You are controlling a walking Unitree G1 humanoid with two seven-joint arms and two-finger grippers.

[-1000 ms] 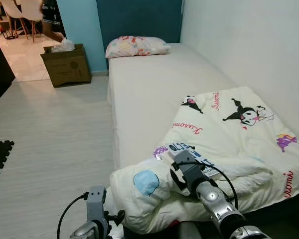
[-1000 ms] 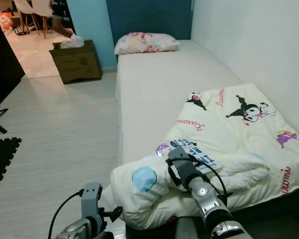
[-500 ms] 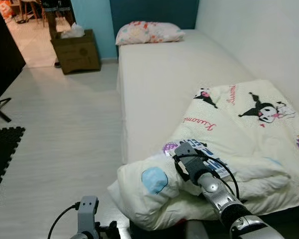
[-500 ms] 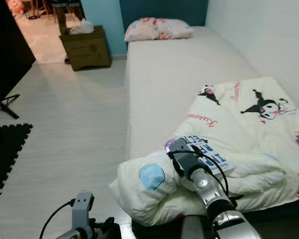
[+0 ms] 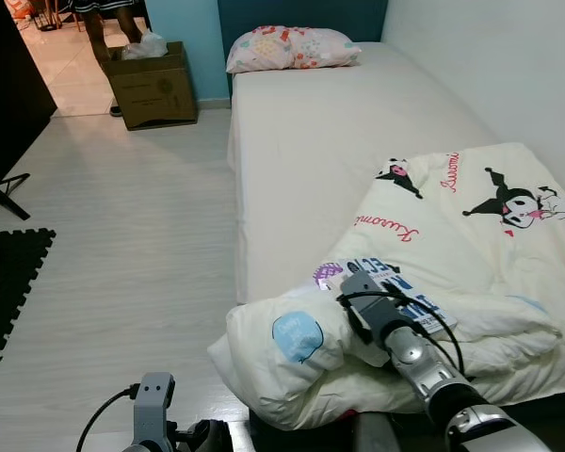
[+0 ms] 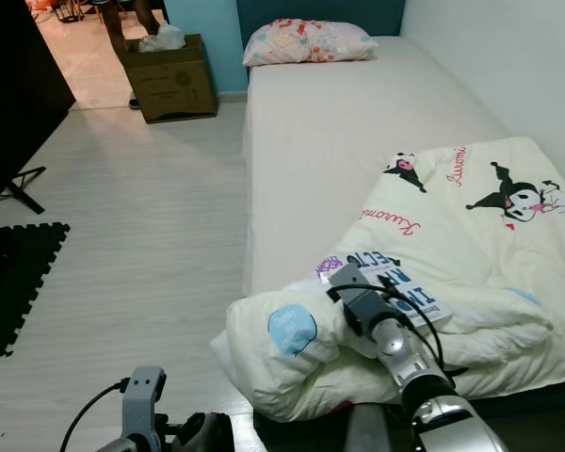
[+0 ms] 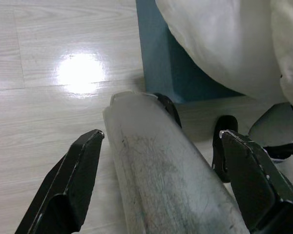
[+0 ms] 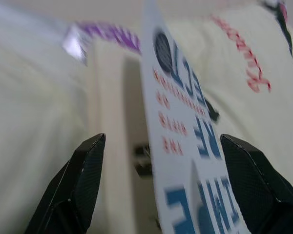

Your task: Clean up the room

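A bed (image 5: 320,141) stands along the white wall, with a pillow (image 5: 292,47) at its head and a cream printed blanket (image 5: 452,282) bunched at its foot. The right gripper (image 6: 358,299) rests on that blanket. In the left wrist view, the left gripper (image 7: 158,165) hangs wide open over the floor beside the bed. In the right wrist view, the fingers (image 8: 83,180) stand wide apart around a white book (image 8: 185,146), not touching it.
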